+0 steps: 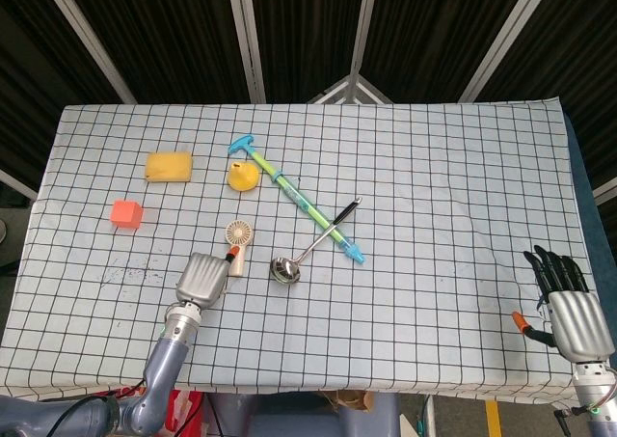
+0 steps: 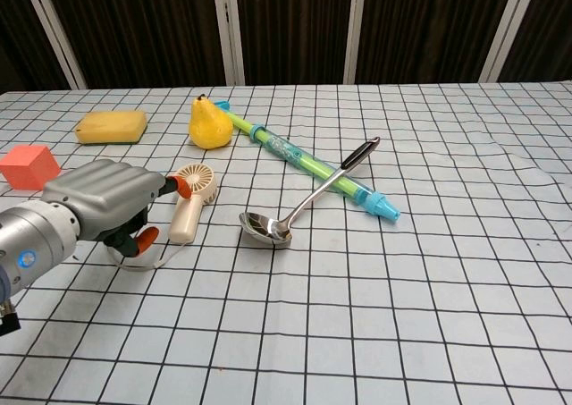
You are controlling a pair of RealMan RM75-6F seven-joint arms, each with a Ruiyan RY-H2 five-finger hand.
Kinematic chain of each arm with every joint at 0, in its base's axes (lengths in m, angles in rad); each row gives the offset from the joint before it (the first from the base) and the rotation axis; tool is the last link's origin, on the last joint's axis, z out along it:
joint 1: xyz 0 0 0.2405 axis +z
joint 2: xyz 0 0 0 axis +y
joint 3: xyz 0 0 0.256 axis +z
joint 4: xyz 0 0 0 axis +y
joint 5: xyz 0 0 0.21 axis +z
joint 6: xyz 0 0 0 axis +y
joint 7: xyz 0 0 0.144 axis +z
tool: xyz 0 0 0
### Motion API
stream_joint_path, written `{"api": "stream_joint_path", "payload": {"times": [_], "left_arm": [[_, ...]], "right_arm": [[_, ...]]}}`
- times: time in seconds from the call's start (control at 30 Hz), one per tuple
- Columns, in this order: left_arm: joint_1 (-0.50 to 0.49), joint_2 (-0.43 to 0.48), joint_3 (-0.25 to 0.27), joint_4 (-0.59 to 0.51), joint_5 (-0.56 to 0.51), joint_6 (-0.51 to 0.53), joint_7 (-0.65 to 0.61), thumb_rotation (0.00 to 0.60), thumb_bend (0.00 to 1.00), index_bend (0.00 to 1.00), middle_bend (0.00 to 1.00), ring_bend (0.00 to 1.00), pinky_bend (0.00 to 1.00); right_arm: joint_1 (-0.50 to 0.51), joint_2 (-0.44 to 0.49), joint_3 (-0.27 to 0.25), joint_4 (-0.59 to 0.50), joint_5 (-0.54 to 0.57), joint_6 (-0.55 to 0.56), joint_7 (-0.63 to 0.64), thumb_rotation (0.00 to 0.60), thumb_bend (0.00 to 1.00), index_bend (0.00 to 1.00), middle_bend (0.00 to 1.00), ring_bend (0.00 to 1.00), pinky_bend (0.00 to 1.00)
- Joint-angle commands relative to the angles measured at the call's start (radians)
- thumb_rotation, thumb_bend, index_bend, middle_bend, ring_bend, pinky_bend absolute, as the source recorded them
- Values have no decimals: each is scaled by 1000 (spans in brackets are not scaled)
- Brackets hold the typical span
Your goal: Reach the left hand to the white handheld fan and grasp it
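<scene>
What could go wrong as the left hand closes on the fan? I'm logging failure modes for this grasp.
The left hand sits beside the fan handle, not yet around it; closing from the side may push the fan toward the ladle rather than grip it.
The fan's strap loops on the cloth under the hand, so fingers could snag it and drag the fan.
The fan lies flat, so fingertips may scrape the tablecloth and bunch it.

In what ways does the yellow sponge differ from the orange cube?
The sponge is yellow, flat and wide; the cube is orange-red and boxy, about as tall as it is wide. The sponge has rounded edges, the cube sharp ones. The sponge lies farther back on the table, near the pear; the cube sits nearer the left edge. Both rest untouched on the checked cloth.
</scene>
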Motion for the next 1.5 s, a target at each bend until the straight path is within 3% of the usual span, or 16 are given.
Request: {"api": "stream_joint_path", "payload": {"times": [0.03, 0.73, 0.97, 1.1, 1.3, 1.5], "left_arm": [[-4, -2, 4, 3, -2, 3, -4, 600, 695, 193, 935, 784, 777], [-21, -22, 48, 56, -44, 6, -17, 600, 695, 212, 932, 783, 777], [-20, -12, 34, 38, -5, 33, -70, 600, 664, 105, 851, 702, 770], [-18, 5, 14, 6, 49, 64, -124, 600, 562, 32, 721, 591, 691], [12, 69, 15, -82, 156, 135, -213, 600, 392, 0, 320, 281, 371], [104, 200, 100, -177, 272, 233, -301, 600, 242, 0, 32, 12, 47]], "right_arm": [[0, 0, 0, 0, 0, 0, 0, 600, 279, 72, 0, 0, 0], [1, 1, 0, -1, 0, 0, 2, 600, 279, 73, 0, 0, 0], [0, 0, 0, -1, 1, 0, 1, 600, 279, 73, 0, 0, 0], [0, 0, 0, -1, 1, 1, 0, 600, 279, 73, 0, 0, 0], [0, -1, 0, 0, 0, 2, 0, 600, 279, 73, 0, 0, 0], [0, -2, 0, 0, 0, 3, -4, 600, 278, 73, 0, 0, 0]]}}
